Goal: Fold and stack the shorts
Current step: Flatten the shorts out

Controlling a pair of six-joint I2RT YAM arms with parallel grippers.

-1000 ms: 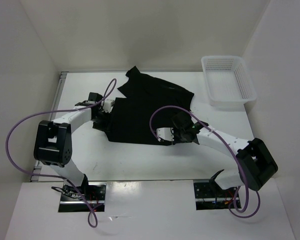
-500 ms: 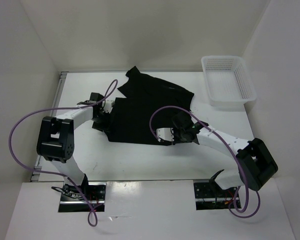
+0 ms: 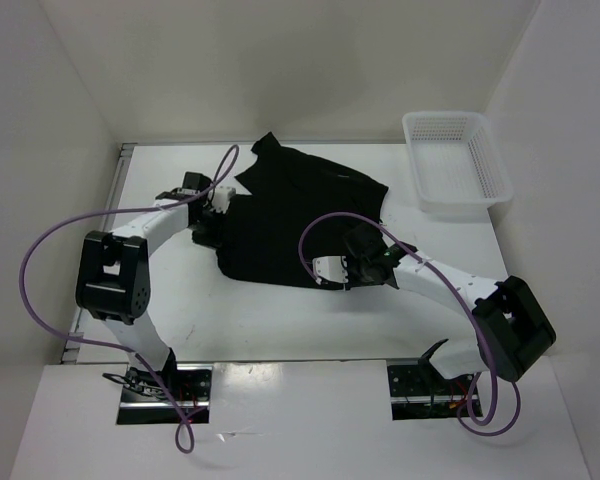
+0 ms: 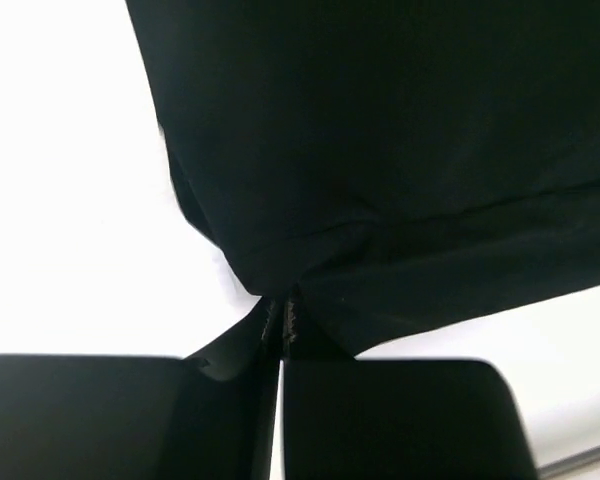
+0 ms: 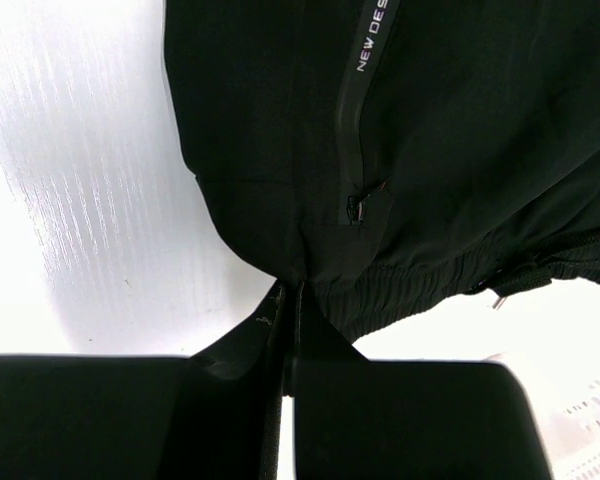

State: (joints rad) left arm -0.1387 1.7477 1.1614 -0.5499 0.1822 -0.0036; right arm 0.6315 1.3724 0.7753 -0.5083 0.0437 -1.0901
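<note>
The black shorts (image 3: 290,215) lie spread on the white table, one leg reaching toward the back wall. My left gripper (image 3: 212,222) is at their left edge, shut on a pinch of the cloth (image 4: 300,270). My right gripper (image 3: 332,270) is at their near right corner, shut on the hem beside the elastic waistband (image 5: 450,275). A zipped pocket with white lettering (image 5: 355,130) shows in the right wrist view.
A white mesh basket (image 3: 455,165) stands at the back right of the table. White walls close in the back and both sides. Purple cables (image 3: 40,270) loop off both arms.
The left gripper has closed on the shorts' left edge and drawn it slightly toward the back. The right arm has not moved.
</note>
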